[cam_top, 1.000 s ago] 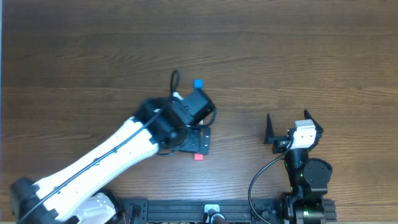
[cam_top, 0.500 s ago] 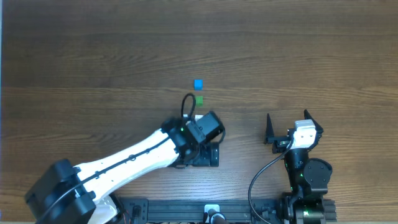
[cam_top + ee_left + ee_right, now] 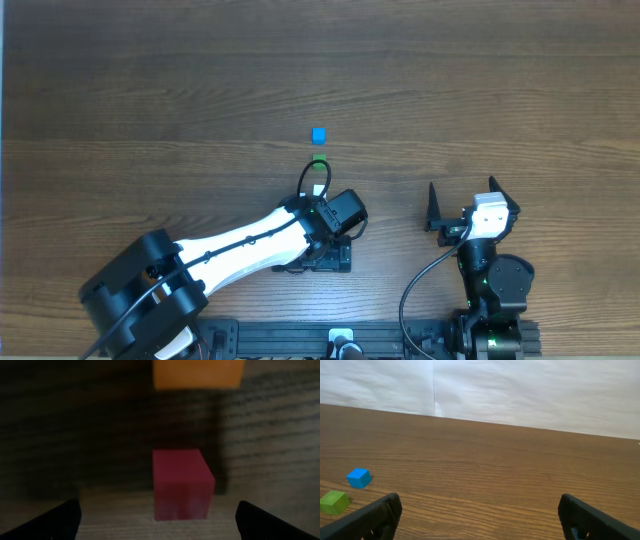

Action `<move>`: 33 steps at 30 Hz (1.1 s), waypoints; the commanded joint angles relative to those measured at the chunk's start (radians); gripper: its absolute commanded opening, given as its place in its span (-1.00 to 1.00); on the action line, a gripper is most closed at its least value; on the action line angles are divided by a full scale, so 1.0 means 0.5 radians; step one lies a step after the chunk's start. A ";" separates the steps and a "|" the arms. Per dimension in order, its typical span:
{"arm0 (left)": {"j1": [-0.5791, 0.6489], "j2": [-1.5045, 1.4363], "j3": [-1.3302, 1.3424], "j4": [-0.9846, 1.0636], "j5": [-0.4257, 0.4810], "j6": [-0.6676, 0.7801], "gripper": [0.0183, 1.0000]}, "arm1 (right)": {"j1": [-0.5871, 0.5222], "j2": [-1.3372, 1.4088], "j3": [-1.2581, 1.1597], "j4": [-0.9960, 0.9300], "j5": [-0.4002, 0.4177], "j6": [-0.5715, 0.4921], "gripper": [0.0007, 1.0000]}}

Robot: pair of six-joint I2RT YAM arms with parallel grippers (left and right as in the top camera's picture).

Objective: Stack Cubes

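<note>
We note left arm: white shell, black joints, looped black cable; right arm: black, green lights, white wrist block; right gripper black.

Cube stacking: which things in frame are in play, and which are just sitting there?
In play: red cube, orange cube, blue cube, green cube.
Just there: wooden table, white wall behind it.
</note>
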 commanded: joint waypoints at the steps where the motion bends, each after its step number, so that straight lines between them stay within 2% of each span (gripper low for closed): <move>1: -0.002 0.011 -0.012 0.006 -0.137 -0.014 0.93 | -0.013 -0.018 -0.011 -0.005 0.012 -0.008 0.99; 5: -0.002 0.011 -0.010 0.022 -0.157 0.079 0.78 | -0.013 -0.018 -0.011 -0.005 0.012 -0.008 0.99; 12: -0.002 0.015 0.004 0.053 -0.165 0.090 0.72 | -0.013 -0.018 -0.011 -0.005 0.012 -0.008 0.98; 19: -0.008 0.031 0.033 0.085 -0.165 0.082 0.51 | -0.013 -0.018 -0.011 -0.004 0.012 -0.008 0.99; 30: -0.032 0.124 0.129 0.054 -0.182 0.073 0.42 | -0.013 -0.018 -0.011 -0.005 0.012 -0.008 0.99; 33: -0.032 0.124 0.129 0.050 -0.188 0.067 0.26 | -0.013 -0.018 -0.011 -0.005 0.012 -0.008 0.98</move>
